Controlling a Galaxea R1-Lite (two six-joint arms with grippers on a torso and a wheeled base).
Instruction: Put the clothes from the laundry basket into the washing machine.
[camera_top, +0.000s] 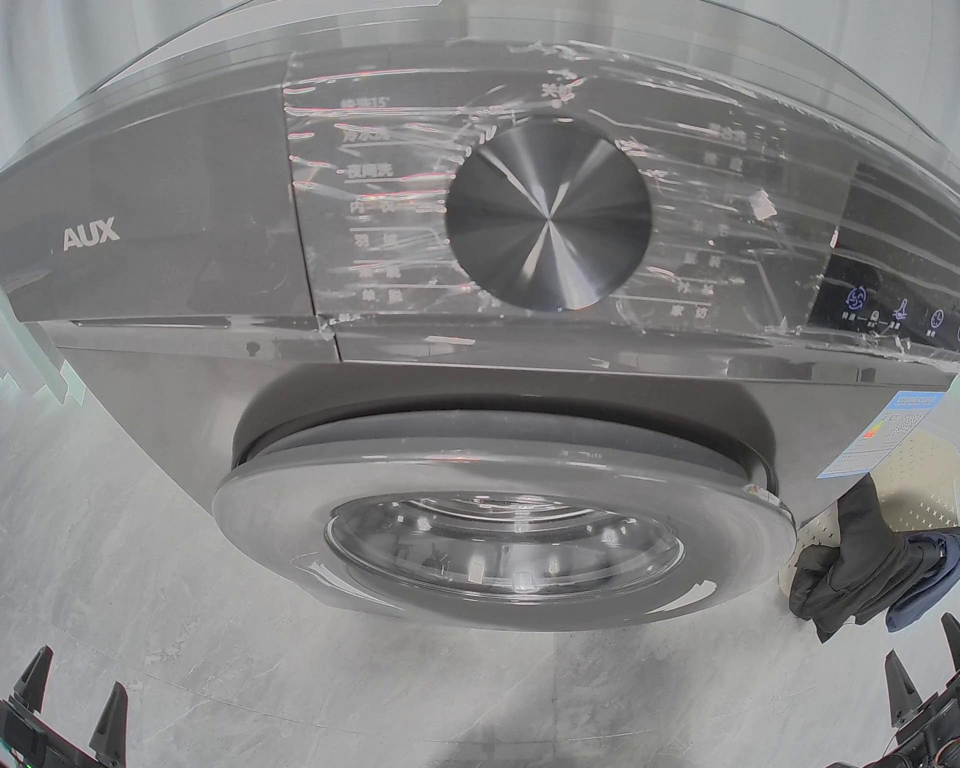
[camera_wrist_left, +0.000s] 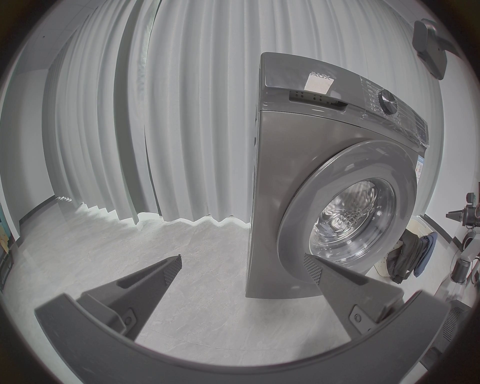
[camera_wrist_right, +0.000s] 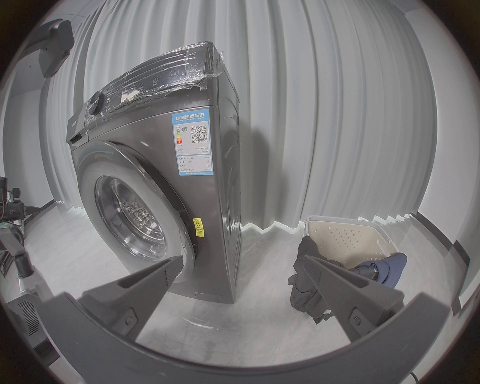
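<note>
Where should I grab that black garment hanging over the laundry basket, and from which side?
Pinch the black garment at the thick bunch spilling over the laundry basket's rim toward the washing machine. Come down from above on that side with the right hand, probably: the folds pile up there, clear of the blue garment.

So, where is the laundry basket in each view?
Head view: laundry basket at the right edge, beside the washing machine.
Left wrist view: basket beyond the machine's front, behind the black garment.
Right wrist view: basket off the machine's labelled side.
Shared landmark: the black garment on its rim.
</note>
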